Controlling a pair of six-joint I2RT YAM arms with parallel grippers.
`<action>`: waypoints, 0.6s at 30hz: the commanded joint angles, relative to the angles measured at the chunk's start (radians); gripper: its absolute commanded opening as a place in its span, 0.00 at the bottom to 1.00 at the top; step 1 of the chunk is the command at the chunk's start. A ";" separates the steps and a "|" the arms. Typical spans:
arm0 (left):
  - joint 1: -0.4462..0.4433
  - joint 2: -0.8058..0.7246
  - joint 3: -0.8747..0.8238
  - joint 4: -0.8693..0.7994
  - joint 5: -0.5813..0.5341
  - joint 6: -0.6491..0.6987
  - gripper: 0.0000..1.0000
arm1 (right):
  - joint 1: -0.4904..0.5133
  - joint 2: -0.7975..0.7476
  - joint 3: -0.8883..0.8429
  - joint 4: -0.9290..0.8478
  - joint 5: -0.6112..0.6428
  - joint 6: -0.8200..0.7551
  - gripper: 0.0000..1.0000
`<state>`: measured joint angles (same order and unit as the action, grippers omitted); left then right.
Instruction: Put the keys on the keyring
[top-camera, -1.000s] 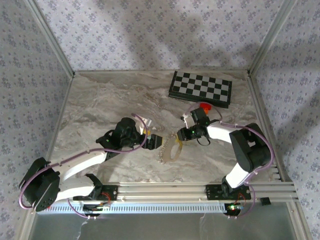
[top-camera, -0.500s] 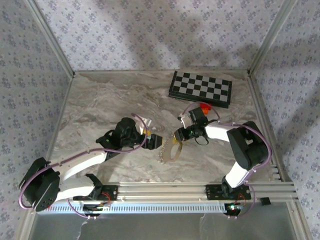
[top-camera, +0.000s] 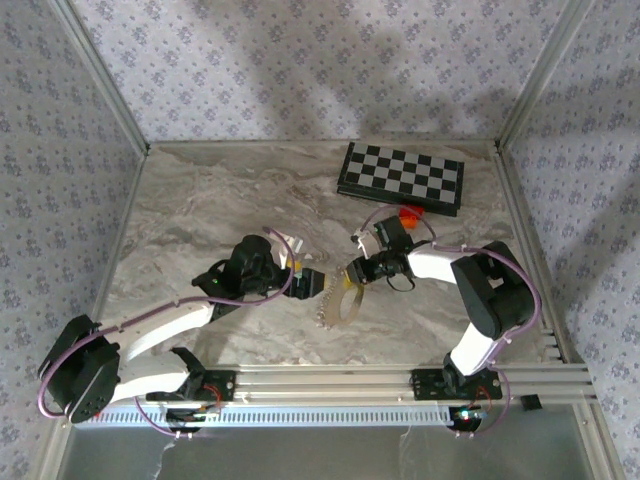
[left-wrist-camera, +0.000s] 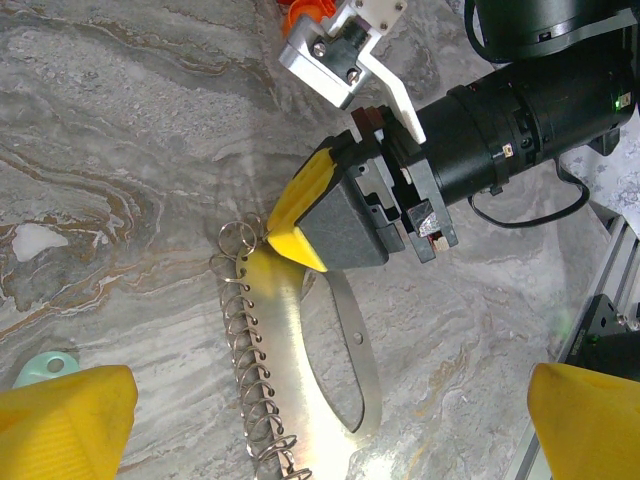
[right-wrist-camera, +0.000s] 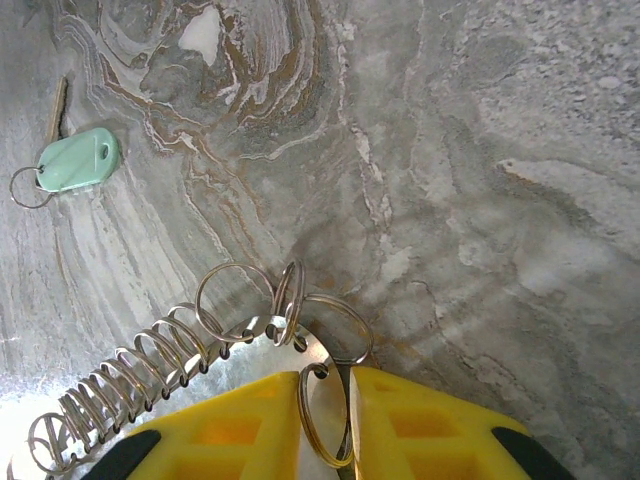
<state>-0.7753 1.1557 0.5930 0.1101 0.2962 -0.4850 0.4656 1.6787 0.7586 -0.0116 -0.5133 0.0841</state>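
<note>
The keyring (left-wrist-camera: 300, 370) is a flat shiny metal plate lying on the marble, with a row of several wire rings (right-wrist-camera: 240, 300) along one edge. In the top view the keyring (top-camera: 338, 305) lies between the two arms. My right gripper (right-wrist-camera: 325, 400) has its yellow pads (left-wrist-camera: 300, 215) closed to a narrow gap on the plate's tip and one ring. My left gripper (left-wrist-camera: 325, 415) hovers above the plate, open wide, with its fingertips (left-wrist-camera: 65, 420) at the frame's bottom corners. A key (right-wrist-camera: 80, 160) with a teal-green head lies loose on the table, and its edge (left-wrist-camera: 45, 365) peeks out beside my left finger.
A folded chessboard (top-camera: 400, 178) lies at the back right, with an orange block (top-camera: 408, 213) just in front of it. The aluminium rail (top-camera: 400, 380) runs along the near edge. The two grippers (top-camera: 330, 280) are close together over the keyring.
The right gripper's fingers have narrowed and it has shifted slightly left at the keyring's end. The left arm has stayed still.
</note>
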 joint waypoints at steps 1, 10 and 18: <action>-0.008 -0.015 0.022 0.030 0.010 -0.012 1.00 | 0.005 -0.013 0.006 -0.020 -0.004 -0.021 0.22; -0.010 -0.024 0.019 0.029 0.008 -0.013 1.00 | 0.011 -0.050 -0.012 -0.031 0.029 -0.017 0.21; -0.010 -0.024 0.018 0.031 0.007 -0.015 1.00 | 0.012 -0.059 -0.019 -0.033 0.039 -0.014 0.23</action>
<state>-0.7811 1.1530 0.5930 0.1101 0.2958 -0.4919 0.4702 1.6367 0.7494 -0.0223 -0.4862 0.0845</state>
